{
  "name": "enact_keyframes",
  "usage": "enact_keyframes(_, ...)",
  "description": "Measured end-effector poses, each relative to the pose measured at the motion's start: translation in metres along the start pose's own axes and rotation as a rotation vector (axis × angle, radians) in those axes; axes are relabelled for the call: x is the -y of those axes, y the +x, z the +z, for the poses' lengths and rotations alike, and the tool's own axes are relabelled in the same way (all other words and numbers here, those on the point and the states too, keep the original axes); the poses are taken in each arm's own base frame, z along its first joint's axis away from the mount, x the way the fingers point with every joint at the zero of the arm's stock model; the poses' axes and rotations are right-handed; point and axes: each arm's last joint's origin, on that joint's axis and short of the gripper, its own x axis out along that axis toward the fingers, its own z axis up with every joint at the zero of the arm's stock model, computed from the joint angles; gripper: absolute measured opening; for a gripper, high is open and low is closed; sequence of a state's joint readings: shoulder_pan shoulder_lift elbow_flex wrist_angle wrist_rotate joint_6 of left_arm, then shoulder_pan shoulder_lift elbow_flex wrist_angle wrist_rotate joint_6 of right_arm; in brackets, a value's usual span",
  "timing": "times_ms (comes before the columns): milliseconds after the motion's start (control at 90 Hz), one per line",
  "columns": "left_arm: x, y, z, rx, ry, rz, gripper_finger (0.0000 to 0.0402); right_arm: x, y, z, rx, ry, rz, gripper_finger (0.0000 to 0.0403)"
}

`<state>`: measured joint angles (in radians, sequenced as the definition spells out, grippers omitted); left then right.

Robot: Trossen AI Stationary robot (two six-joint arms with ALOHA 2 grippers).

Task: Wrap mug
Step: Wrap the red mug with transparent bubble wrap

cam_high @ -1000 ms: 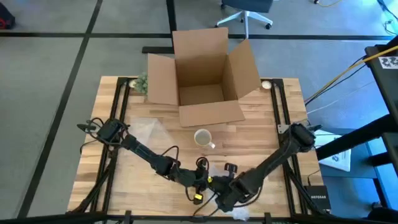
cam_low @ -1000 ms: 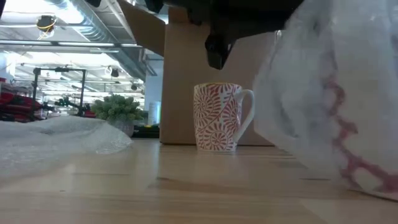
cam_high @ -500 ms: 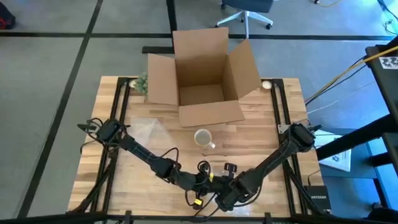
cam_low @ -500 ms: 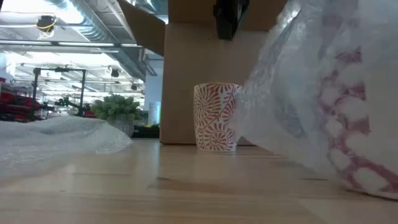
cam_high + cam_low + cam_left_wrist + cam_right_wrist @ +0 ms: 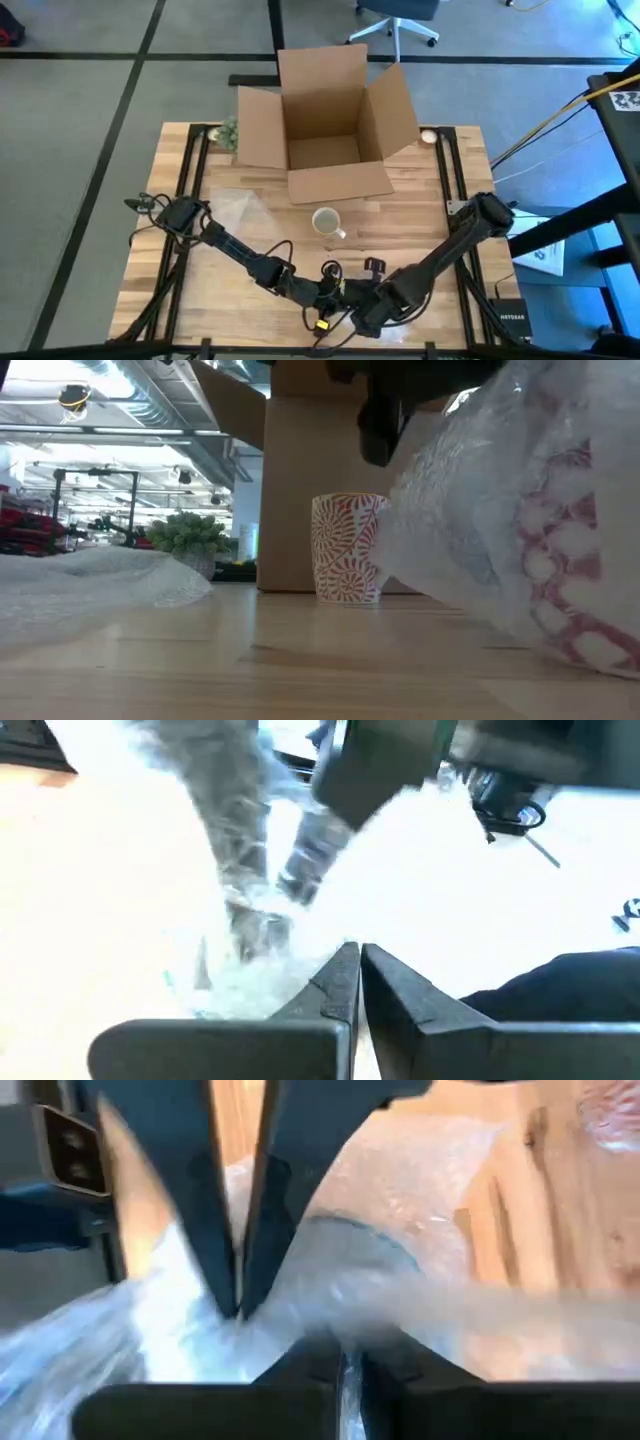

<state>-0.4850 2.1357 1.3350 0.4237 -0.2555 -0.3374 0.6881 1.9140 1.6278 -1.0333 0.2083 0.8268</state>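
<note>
Seen from above, the wooden table (image 5: 420, 215) fills the middle of the frame, and both arms reach in to meet low in the frame, just below centre. The left gripper (image 5: 335, 292) and the right gripper (image 5: 362, 302) sit almost touching there, over a bundle of bubble wrap (image 5: 510, 530) at the table's near edge. In each wrist view that arm's own fingers are pressed together with the clear wrap pinched between them. In the low view the wrap fills the right side of the frame, and a red and white patterned mug shows through it.

A second mug (image 5: 326, 221) with the same red pattern stands upright and unwrapped at the centre of the table, just below the open cardboard box (image 5: 325, 120). Another sheet of wrap (image 5: 235, 210) lies flat to the mug's left. A small green plant (image 5: 185, 532) sits at the box's left corner.
</note>
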Motion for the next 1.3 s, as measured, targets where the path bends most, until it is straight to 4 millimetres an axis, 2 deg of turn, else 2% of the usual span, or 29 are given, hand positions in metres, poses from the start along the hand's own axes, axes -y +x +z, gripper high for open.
enact_keyframes(189,-0.001,0.000,-0.001,0.002,0.004,0.011,0.0001,0.009,-0.031,-0.003,-0.038,0.004,-0.026,0.0001)
enact_keyframes(356,-0.001,0.000,0.000,0.016,-0.001,0.007,0.0001,0.009,-0.051,0.005,0.029,0.016,0.011,0.0001)
enact_keyframes(567,-0.001,0.001,0.001,0.028,-0.007,0.003,0.0001,0.007,-0.045,0.007,0.070,0.014,-0.006,0.0001)
enact_keyframes(733,-0.001,0.001,0.001,0.028,-0.007,0.002,0.0001,-0.005,-0.045,0.014,0.102,-0.016,0.157,0.0000)
enact_keyframes(922,-0.001,0.001,0.001,0.031,-0.011,0.002,0.0001,0.002,-0.044,0.005,0.048,-0.009,0.057,0.0005)
enact_keyframes(1022,-0.001,0.001,0.001,0.031,-0.012,0.002,0.0001,0.006,-0.043,0.004,0.012,0.003,0.037,0.0033)
enact_keyframes(1167,-0.001,0.001,0.001,0.031,-0.012,0.002,0.0001,0.008,-0.044,0.004,0.005,-0.026,0.018,0.0114)
enact_keyframes(1233,-0.001,0.001,0.001,0.031,-0.012,0.002,0.0001,0.010,-0.053,0.004,-0.020,-0.050,0.015,0.0156)
enact_keyframes(1300,-0.001,0.001,0.001,0.031,-0.012,0.001,0.0001,0.016,-0.071,0.005,-0.063,-0.042,0.039,0.0192)
